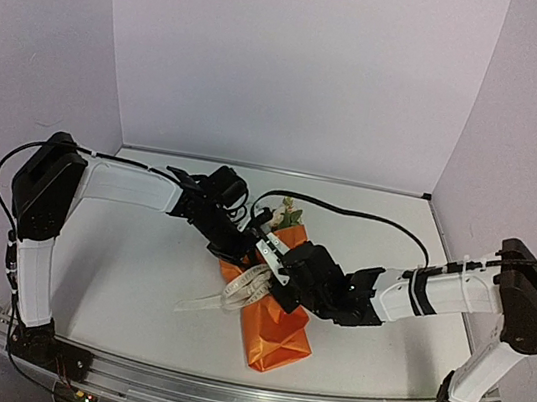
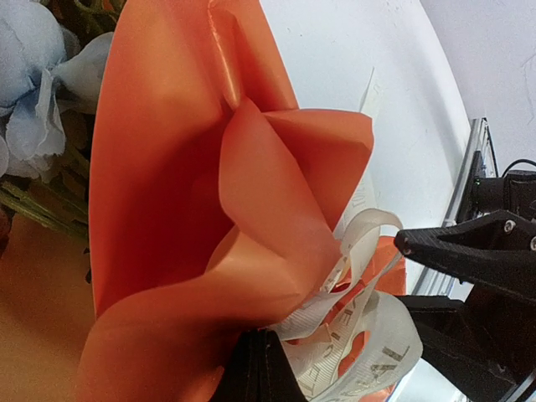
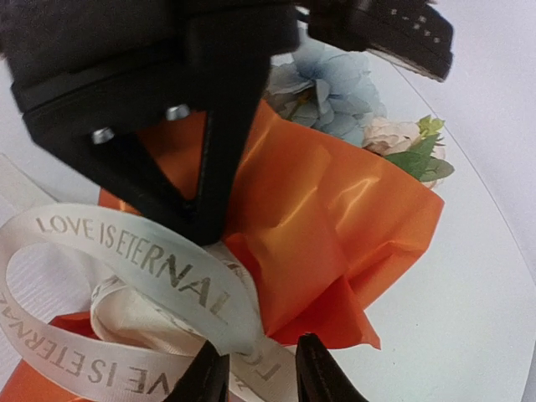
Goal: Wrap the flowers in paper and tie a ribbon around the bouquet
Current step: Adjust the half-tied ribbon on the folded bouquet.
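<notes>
On my right wrist view the ribbon (image 3: 142, 260) loops right in front of me, and there it is: "LOVE IS ETERNAL" in dark capitals on the upper band, with part of the same line repeated on the lower band. From my left wrist, its lettering runs slanted and unreadable.

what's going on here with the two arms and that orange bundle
Both arms are working at the pinched middle of the bouquet, an orange paper cone lying on the table with flowers poking from its far end. The ribbon sits in loose loops at that waist, a tail trailing toward the left arm's side. The left gripper is closed at the waist. The right gripper has its jaws slightly apart around a ribbon strand. The tie looks unfinished.
</notes>
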`<action>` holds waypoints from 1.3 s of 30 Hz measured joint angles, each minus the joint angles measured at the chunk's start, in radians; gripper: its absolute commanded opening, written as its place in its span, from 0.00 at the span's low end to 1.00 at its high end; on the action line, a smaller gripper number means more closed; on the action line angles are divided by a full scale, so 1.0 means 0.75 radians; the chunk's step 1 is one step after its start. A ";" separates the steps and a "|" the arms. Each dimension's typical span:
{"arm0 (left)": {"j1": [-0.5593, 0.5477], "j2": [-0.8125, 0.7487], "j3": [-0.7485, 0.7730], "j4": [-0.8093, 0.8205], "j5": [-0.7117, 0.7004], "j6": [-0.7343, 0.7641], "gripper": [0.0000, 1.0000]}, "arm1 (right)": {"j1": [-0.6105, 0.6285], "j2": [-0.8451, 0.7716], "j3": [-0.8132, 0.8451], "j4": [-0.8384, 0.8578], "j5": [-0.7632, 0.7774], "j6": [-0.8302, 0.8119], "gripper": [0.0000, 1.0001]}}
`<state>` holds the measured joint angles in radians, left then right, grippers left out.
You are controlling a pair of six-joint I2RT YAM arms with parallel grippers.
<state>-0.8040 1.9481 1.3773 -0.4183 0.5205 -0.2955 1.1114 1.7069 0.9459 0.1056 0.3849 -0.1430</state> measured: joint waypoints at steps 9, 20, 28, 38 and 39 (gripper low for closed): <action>0.000 0.000 -0.008 -0.001 0.001 0.013 0.00 | -0.003 0.000 0.000 0.021 0.128 0.058 0.39; 0.000 0.000 -0.008 -0.001 0.002 0.015 0.00 | -0.007 -0.092 -0.043 -0.011 -0.154 0.026 0.70; 0.000 0.000 -0.008 -0.001 0.006 0.015 0.00 | -0.009 -0.128 0.090 -0.279 -0.555 -0.240 0.75; 0.000 0.000 -0.008 -0.002 0.018 0.016 0.00 | -0.008 0.061 0.274 -0.331 -0.735 -0.412 0.75; 0.000 0.000 -0.008 -0.002 0.021 0.016 0.00 | -0.008 0.080 0.286 -0.331 -0.742 -0.417 0.75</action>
<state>-0.8040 1.9484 1.3716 -0.4195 0.5360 -0.2832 1.1053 1.7668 1.1600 -0.1425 -0.1713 -0.4554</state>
